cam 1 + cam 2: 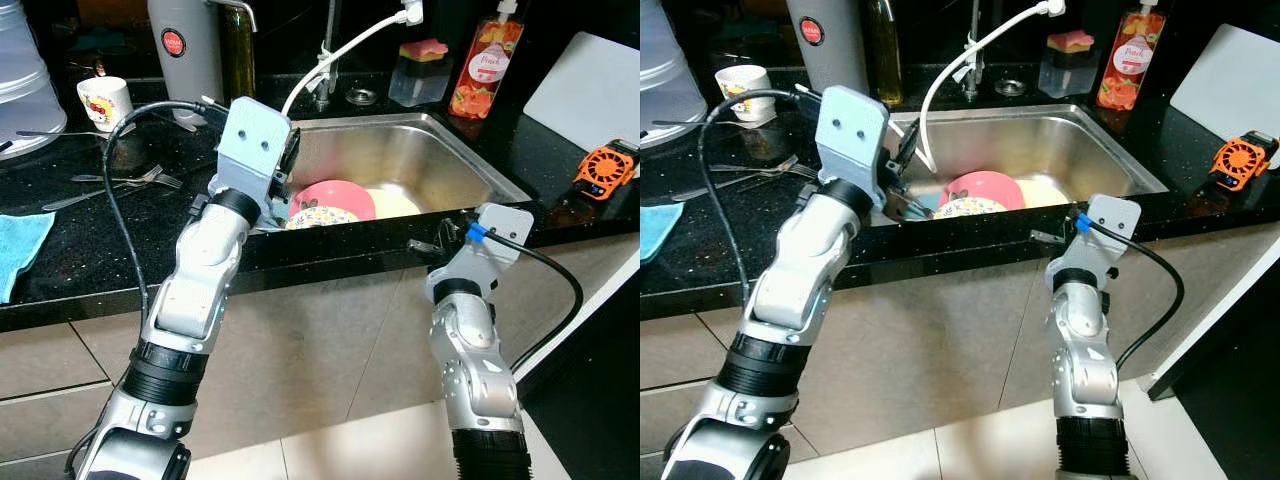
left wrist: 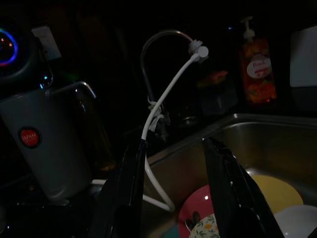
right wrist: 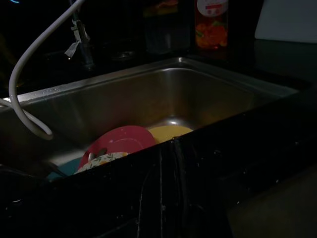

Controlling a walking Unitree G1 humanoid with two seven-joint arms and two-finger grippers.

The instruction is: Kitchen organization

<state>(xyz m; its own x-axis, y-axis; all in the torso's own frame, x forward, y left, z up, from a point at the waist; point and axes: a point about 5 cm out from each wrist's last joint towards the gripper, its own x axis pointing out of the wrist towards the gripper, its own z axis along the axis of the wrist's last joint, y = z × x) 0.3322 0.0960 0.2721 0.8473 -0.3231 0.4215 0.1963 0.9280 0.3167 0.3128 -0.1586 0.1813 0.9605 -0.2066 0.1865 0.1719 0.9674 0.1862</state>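
Observation:
A steel sink (image 1: pixel 440 165) holds a pink plate (image 1: pixel 335 198), a floral dish (image 1: pixel 320 217) in front of it and a yellow plate (image 1: pixel 392 203) to its right. A white hose (image 1: pixel 340 55) runs from the faucet down into the basin. My left gripper (image 2: pixel 181 198) hangs over the sink's left side, open and holding nothing, with the dishes just beyond its fingers (image 2: pixel 228 188). My right gripper (image 1: pixel 432 243) sits low against the counter's front edge, right of the dishes, its fingers (image 3: pixel 166 188) shut with nothing between them.
Left of the sink lie forks (image 1: pixel 130 182), a mug (image 1: pixel 104 100), a blue cloth (image 1: pixel 18 250) and a clear jug (image 1: pixel 25 80). A silver kettle (image 1: pixel 185 45) stands behind. A soap bottle (image 1: pixel 485 65), sponge holder (image 1: pixel 420 72), white board (image 1: pixel 585 85) and orange device (image 1: pixel 606 168) sit at the right.

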